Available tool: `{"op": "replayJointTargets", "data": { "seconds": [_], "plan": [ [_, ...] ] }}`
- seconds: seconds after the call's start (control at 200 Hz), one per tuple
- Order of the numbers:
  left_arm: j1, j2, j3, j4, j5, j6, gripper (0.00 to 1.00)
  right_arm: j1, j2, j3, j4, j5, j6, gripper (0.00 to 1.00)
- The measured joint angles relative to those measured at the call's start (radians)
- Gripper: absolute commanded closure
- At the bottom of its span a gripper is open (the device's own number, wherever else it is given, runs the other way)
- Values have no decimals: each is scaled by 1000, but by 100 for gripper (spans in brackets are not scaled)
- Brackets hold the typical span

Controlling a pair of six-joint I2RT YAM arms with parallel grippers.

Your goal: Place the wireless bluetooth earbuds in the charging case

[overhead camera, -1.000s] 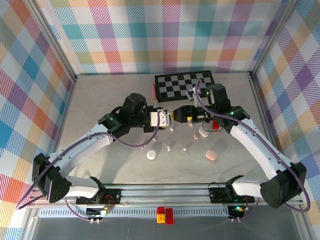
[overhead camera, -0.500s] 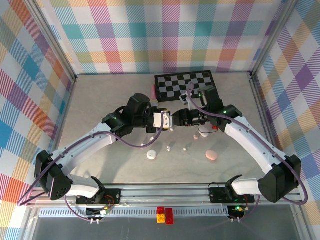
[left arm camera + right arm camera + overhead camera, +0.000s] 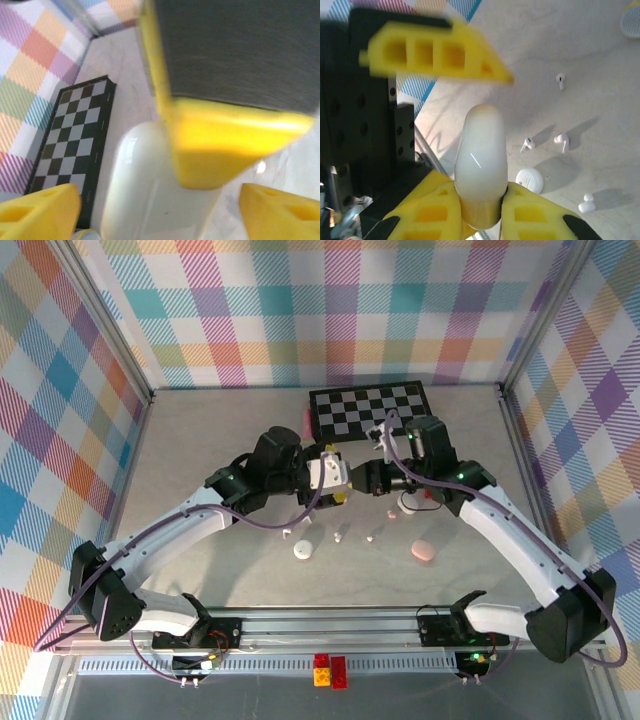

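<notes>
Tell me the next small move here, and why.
Probably draw the left tool straight back off the glossy white pebble-shaped plastic case. Its jaws stand wide open on either side of the case, while the right tool clamps the case's end, so the right arm seems to carry it alone.

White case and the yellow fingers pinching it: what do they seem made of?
The white case looks like glossy hard plastic: smooth shell with a sharp highlight. The yellow fingers look like matte plastic with open cells, perhaps printed.
</notes>
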Motion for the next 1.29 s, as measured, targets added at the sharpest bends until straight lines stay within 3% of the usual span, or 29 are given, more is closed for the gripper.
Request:
{"op": "replayJointTargets", "data": {
  "seconds": [0.1, 0.37, 0.51, 0.85, 1.295],
  "plan": [
    [14, -61, -69, 91, 35, -143, 6, -10, -59, -38, 32, 5, -52, 88],
    [104, -181, -260, 412, 251, -626, 13, -62, -190, -78, 82, -96, -183, 91],
    [103, -185, -294, 527, 370, -782, 15, -73, -204, -77, 100, -174, -220, 90],
    [99, -179, -245, 542, 583, -858, 45, -73, -203, -76, 141, -291, -242, 91],
    [92, -158, -224, 542, 627, -858, 70, -73, -203, -76, 196, -329, -238, 93]
  ]
}}
